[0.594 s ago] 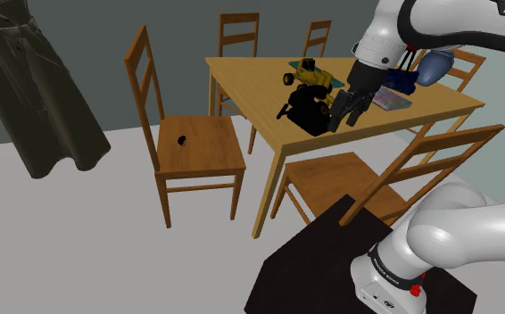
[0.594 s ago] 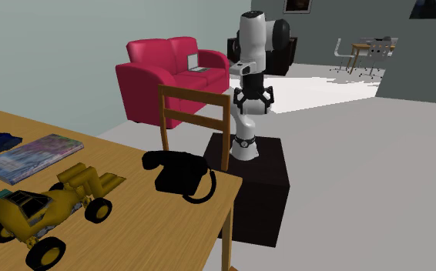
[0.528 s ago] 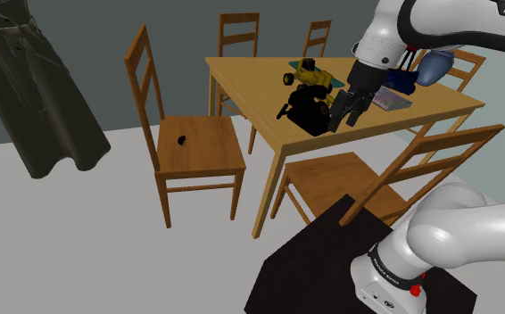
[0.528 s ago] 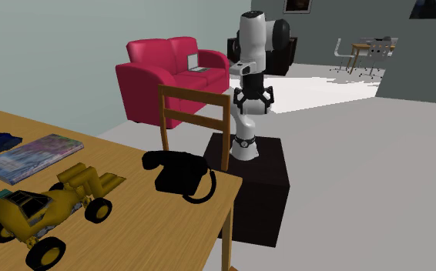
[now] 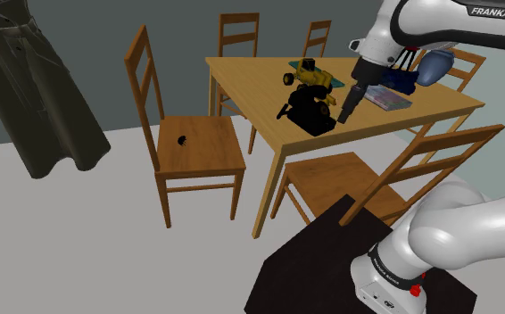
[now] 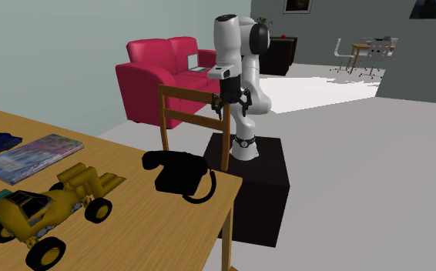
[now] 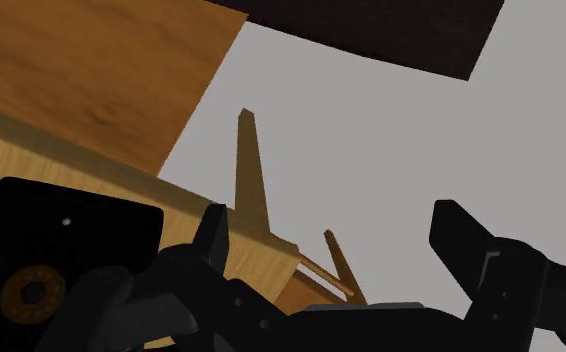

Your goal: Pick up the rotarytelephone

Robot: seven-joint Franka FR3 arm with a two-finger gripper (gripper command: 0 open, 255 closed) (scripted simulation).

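Note:
The rotary telephone (image 5: pixel 308 112) is black and sits near the corner of the wooden table (image 5: pixel 260 85). In the second exterior view the telephone (image 6: pixel 179 175) lies by the table edge in front of a chair back. My black gripper (image 5: pixel 345 108) hangs well above the telephone and back toward my base, toward the shoulder view's right, and does not touch it. The gripper (image 7: pixel 336 238) is open in the wrist view, with only floor, chair parts and the table's corner and leg between its fingers. There the telephone (image 7: pixel 56 262) and its dial lie beside one finger (image 7: pixel 214 236). From the second exterior view, the gripper (image 6: pixel 232 105) hangs above the chair back.
A yellow toy car (image 5: pixel 311 76) stands just behind the telephone, and a magazine (image 5: pixel 390 99) and a blue object (image 5: pixel 433 67) lie further along the table. Wooden chairs (image 5: pixel 193 147) ring the table. One chair (image 5: pixel 393 183) stands between the stand (image 5: pixel 349 268) and the table. A red sofa (image 6: pixel 170 73) is far back.
The arm has swung toward the table, and the hand has turned about its axis. The gripper still sits well above the telephone. The telephone has not moved.

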